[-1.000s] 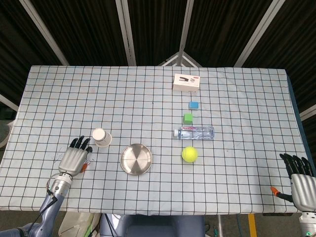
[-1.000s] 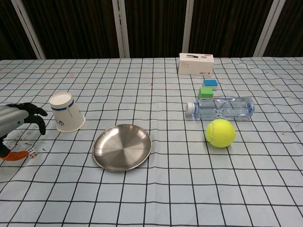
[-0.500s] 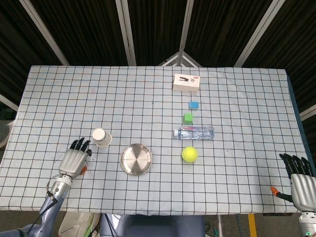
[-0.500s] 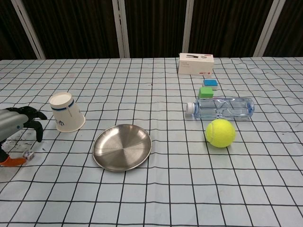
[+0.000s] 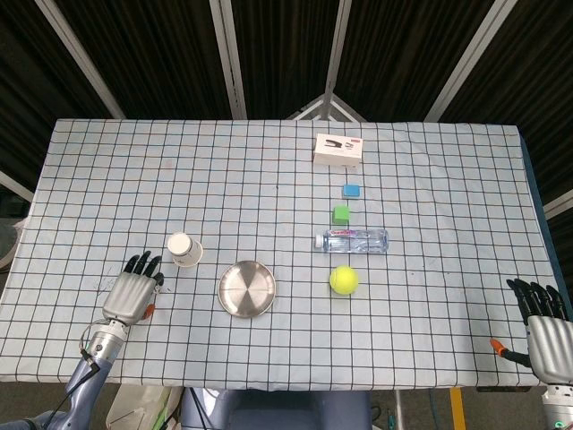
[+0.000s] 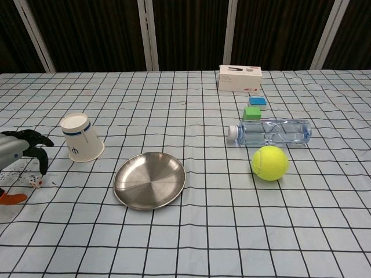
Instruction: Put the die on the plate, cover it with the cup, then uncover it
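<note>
White and tiny, the die [image 6: 36, 183] sits on the cloth under my left hand [image 6: 17, 149], whose curled fingers hold nothing; I'd pinch its hard, light, slippery opposite faces.

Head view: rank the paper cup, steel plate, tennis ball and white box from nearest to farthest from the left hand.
From the left hand:
1. Paper cup, just up and right of it.
2. Steel plate, to its right, near the front edge.
3. Tennis ball, further right, past the plate.
4. White box, far back right.
</note>
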`<control>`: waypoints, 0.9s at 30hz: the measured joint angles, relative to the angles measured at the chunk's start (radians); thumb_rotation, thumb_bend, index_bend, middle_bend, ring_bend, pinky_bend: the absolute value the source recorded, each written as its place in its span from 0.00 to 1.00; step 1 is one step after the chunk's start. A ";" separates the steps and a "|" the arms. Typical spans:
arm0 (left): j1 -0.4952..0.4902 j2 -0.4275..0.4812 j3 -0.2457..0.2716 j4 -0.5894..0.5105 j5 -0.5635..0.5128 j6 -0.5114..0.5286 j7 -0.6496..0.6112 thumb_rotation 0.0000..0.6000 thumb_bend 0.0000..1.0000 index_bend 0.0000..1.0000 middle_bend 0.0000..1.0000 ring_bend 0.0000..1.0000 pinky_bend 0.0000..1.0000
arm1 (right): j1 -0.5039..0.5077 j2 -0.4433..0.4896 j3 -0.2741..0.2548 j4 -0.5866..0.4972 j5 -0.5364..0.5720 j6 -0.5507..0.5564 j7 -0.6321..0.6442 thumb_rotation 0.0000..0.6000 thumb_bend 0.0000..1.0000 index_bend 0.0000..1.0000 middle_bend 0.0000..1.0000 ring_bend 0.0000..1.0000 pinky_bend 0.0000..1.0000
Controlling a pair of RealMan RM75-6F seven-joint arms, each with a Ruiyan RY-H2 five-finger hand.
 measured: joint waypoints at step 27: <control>0.002 -0.040 0.001 0.081 0.011 0.026 -0.015 1.00 0.38 0.45 0.13 0.00 0.10 | 0.004 -0.011 -0.005 0.010 0.007 -0.017 -0.017 1.00 0.13 0.12 0.14 0.10 0.03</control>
